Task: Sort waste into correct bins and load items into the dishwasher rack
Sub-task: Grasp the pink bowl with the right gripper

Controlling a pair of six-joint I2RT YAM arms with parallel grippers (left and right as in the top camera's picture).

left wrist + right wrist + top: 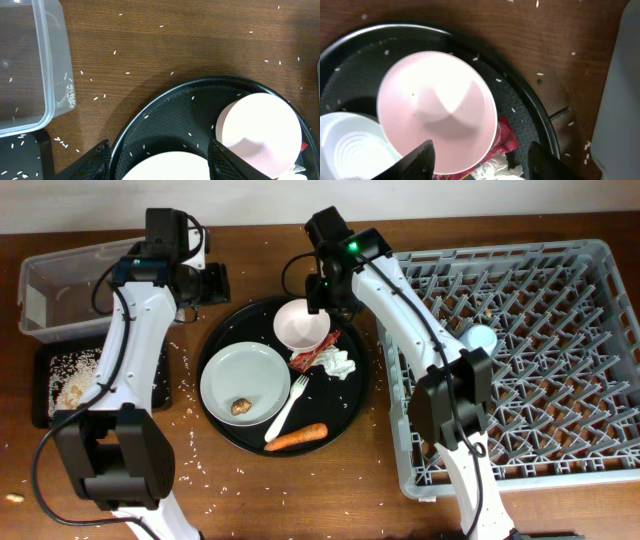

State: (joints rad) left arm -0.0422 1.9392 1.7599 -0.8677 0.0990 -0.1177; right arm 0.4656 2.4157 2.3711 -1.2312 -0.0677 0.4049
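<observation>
**White bowl [300, 323] is next for the dishwasher rack [560, 410]**

The white bowl sits upright at the far side of the round black tray [345, 412], just beside the red-and-white wrapper [312, 358] and the tissue [340, 364]. The right fingers [420, 161] hang spread above it, grasping nothing. The left fingers [95, 161] are likewise released and empty, over the tray's far-left rim near the clear tub [60, 285].

Picking up the bowl looks to be the step in hand. To do it well, put one right finger inside the rim and one outside, on the side away from the wrapper. Clench firmly and lift straight up. Then carry the bowl right and set it among the pegs near the light-blue cup [483, 337]. The left arm should hold off so the two do not cross.
</observation>
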